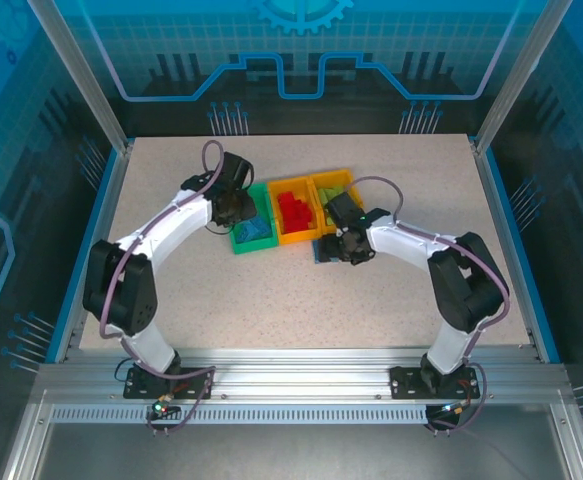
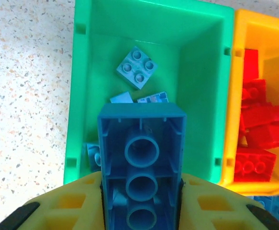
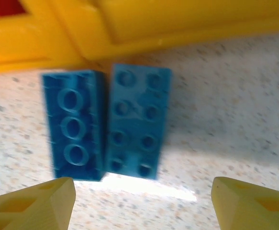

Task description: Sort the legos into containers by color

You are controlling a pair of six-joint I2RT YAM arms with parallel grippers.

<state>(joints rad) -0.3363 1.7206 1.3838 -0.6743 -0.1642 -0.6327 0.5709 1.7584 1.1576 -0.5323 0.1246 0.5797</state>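
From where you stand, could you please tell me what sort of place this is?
Probably a robot lab work cell: a speckled table walled by blue-lit clear panels with circuit graphics, and a left arm and right arm bolted to an aluminium rail.

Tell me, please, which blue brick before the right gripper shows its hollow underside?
The left-hand brick in the right wrist view: three round tubes show, whereas its neighbour shows studs.

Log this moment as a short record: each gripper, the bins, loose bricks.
left gripper: shut on blue brick, above green bin
right gripper: open, over two blue bricks lying side by side on the table
green bin: light blue bricks inside
middle orange bin: red bricks
right orange bin: lime green bricks
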